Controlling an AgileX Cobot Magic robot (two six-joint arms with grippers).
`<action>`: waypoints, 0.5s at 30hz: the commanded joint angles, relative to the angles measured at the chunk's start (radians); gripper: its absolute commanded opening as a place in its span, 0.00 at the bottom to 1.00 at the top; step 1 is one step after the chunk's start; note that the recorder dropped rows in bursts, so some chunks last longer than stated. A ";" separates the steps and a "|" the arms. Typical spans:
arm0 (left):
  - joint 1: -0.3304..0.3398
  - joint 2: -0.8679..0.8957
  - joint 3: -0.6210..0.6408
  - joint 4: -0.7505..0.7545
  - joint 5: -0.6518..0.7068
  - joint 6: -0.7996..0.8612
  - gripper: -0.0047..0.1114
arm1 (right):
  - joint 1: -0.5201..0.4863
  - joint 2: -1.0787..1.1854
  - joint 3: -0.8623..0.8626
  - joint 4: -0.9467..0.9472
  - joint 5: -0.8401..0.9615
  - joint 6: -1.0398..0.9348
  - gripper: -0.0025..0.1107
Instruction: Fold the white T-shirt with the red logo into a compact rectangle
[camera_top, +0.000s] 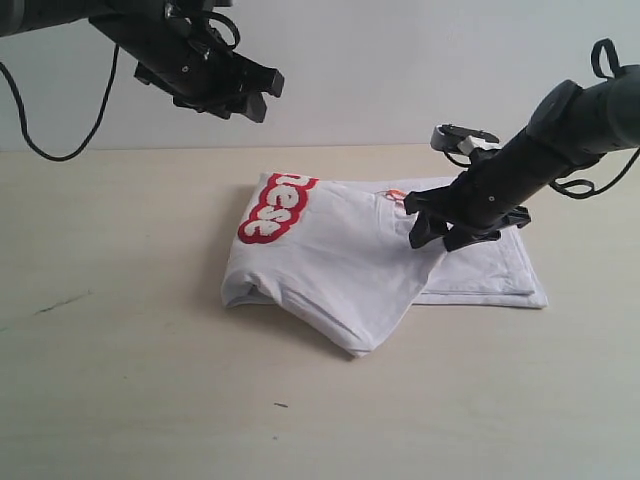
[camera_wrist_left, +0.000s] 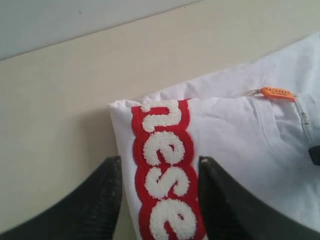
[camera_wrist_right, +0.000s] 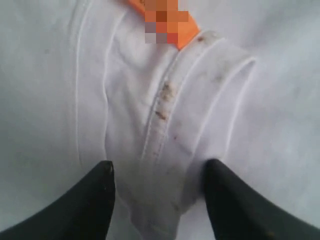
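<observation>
We see the pale table (camera_top: 120, 380) carrying the white T-shirt (camera_top: 340, 270), partly folded into a rumpled stack near its middle, with one flap draped toward the front. The red logo (camera_top: 278, 208) runs along the shirt's far left corner, only "nese" showing. Our left gripper (camera_top: 255, 95) hangs high above that corner, jaws half open, holding nothing. Our right gripper (camera_top: 440, 238) sits down on the cloth, jaws parted astride the ribbed collar (camera_wrist_right: 170, 125), near the orange tag (camera_wrist_left: 276, 93).
</observation>
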 joint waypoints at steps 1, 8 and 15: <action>0.002 0.010 -0.003 0.012 0.010 0.004 0.45 | 0.005 0.013 -0.007 -0.003 -0.003 -0.006 0.44; 0.002 0.029 -0.003 0.017 0.008 0.004 0.45 | 0.017 -0.008 -0.083 -0.003 0.062 -0.026 0.03; 0.002 0.040 -0.003 0.020 0.006 0.021 0.45 | 0.024 -0.044 -0.157 -0.065 0.102 -0.035 0.02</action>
